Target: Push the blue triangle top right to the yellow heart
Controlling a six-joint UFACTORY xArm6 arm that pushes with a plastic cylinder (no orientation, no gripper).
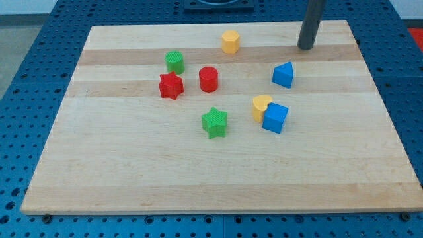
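Our blue triangle (283, 75) sits on the right half of the wooden board (132, 178), a little toward the far side, standing free of every other block. The yellow heart (262, 106) lies nearer to us and slightly left of the triangle, close by but apart from it. Touching the heart's right side is the blue cube (275, 118), the two pressed together as a pair.

My tip (306, 47) rests at the far right of the board, beyond the triangle and a bit to its right, with bare wood between them; it touches no block. We carry no hand or jaws, only the dark rod, so nothing is held.

Farther left, near the far edge, stands a yellow hexagon-like block (230, 41). The red cylinder (209, 79) sits left of the triangle, around the middle of the board, with the red star (170, 86) just beside it on its left. The green cylinder (174, 62) stands just beyond the red star. The green star (215, 122) lies nearer to us, left of the heart and well apart from it.
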